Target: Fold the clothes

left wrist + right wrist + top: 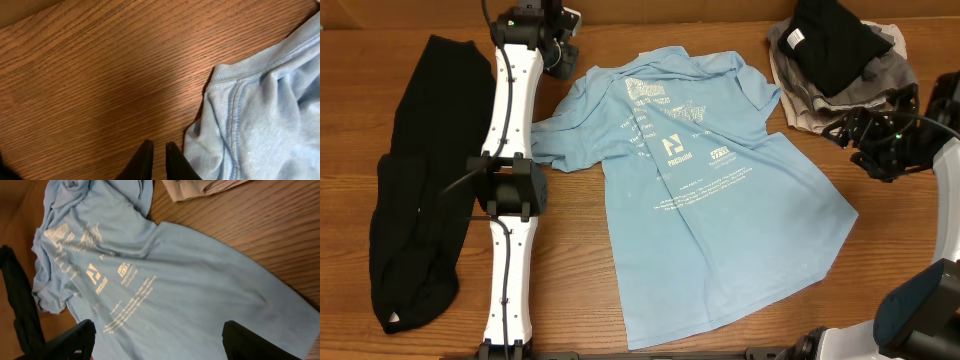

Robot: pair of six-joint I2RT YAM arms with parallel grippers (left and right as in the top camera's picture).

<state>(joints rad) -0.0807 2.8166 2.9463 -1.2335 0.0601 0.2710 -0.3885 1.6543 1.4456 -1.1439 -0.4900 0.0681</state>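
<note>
Underneath everything: wooden table (780, 320), grain running side to side.

At centre: light blue T-shirt (710, 220), spread white-print side up, collar toward the far edge, hem toward the near edge and skewed to the right. Mostly flat, with shallow wrinkles. Bunched and folded on itself at the left sleeve, flatter at the right sleeve.

Along the left side of the table: long black garment (410, 230), apart from the T-shirt, with the left arm (510, 190) stretched between the two.

At the far right corner: heap of grey clothes (875, 85), topped by a black item (835, 45), just beside the T-shirt's right sleeve.

Near the left sleeve, low over bare wood: left gripper (159, 147), fingers drawn nearly together, only a thin slit between, nothing gripped. Just to its right, a stitched blue edge; contact not determinable.

Beside the grey heap: right gripper (157, 327), fingers spread wide, empty.
</note>
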